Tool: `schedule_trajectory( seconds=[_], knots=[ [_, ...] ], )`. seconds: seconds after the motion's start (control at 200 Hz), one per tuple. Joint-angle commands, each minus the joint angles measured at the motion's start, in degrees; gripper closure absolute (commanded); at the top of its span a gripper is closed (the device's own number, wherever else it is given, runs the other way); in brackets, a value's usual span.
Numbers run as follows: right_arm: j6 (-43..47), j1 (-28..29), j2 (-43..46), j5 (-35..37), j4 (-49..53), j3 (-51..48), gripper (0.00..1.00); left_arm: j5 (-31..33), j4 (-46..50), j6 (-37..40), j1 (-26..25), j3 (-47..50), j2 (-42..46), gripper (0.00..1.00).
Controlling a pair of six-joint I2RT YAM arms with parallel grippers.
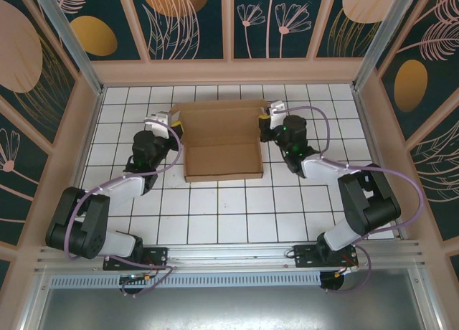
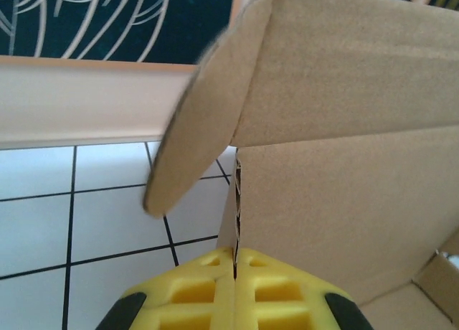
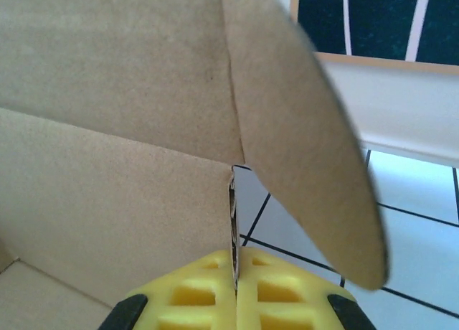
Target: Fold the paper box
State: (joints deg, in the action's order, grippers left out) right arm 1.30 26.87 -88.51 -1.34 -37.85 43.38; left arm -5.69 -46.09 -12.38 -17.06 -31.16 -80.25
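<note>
The paper box point(image 1: 221, 147) is seen on the white tiled table point(image 1: 215, 208), in its far half and about midway between the two sides. Its base lies flat and its rear panel is raised. A wide band of bare tiles is left between its near edge and the arm bases. A narrower strip is left behind it, up to the back rim point(image 1: 229, 72).

At the far left corner, an upright edge of the side wall is clamped by the left gripper point(image 1: 174, 122), its yellow pads point(image 2: 193, 290) pressed together on the cardboard. A rounded flap point(image 2: 201, 122) is splayed outward above the tiles. The far right corner is pinched the same way by the right gripper point(image 1: 267, 119).
</note>
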Motion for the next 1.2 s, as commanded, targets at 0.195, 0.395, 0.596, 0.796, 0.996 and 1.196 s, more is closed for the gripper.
schedule_trajectory(
  seconds=[0.195, 0.395, 0.596, 0.796, 0.996, 1.196],
  knots=[
    [-6.8, 13.7, -2.1, 24.0, -22.0, -4.8, 1.0, 7.1, -16.3, -7.5, -6.6, 4.8, -1.8, 1.0],
    [-5.3, 14.1, -5.9, 26.5, -34.2, -7.3, 1.0, 7.8, -28.4, -10.4, -6.8, 9.0, -5.0, 1.0],
    [-6.1, 17.1, -8.2, 28.3, -41.5, -13.2, 1.0, 10.3, -31.7, -13.1, -9.4, 13.5, -6.5, 1.0],
    [-6.9, 20.1, -9.7, 30.3, -44.3, -16.9, 1.0, 13.4, -29.7, -14.7, -10.5, 16.2, -5.2, 1.0],
    [-7.4, 22.4, -9.9, 32.6, -44.0, -18.2, 1.0, 15.2, -25.7, -17.9, -10.8, 19.6, -2.4, 1.0],
    [-8.7, 25.0, -10.9, 35.6, -44.7, -18.4, 0.99, 15.0, -22.6, -21.3, -10.9, 21.0, -0.7, 1.0]
  ],
)
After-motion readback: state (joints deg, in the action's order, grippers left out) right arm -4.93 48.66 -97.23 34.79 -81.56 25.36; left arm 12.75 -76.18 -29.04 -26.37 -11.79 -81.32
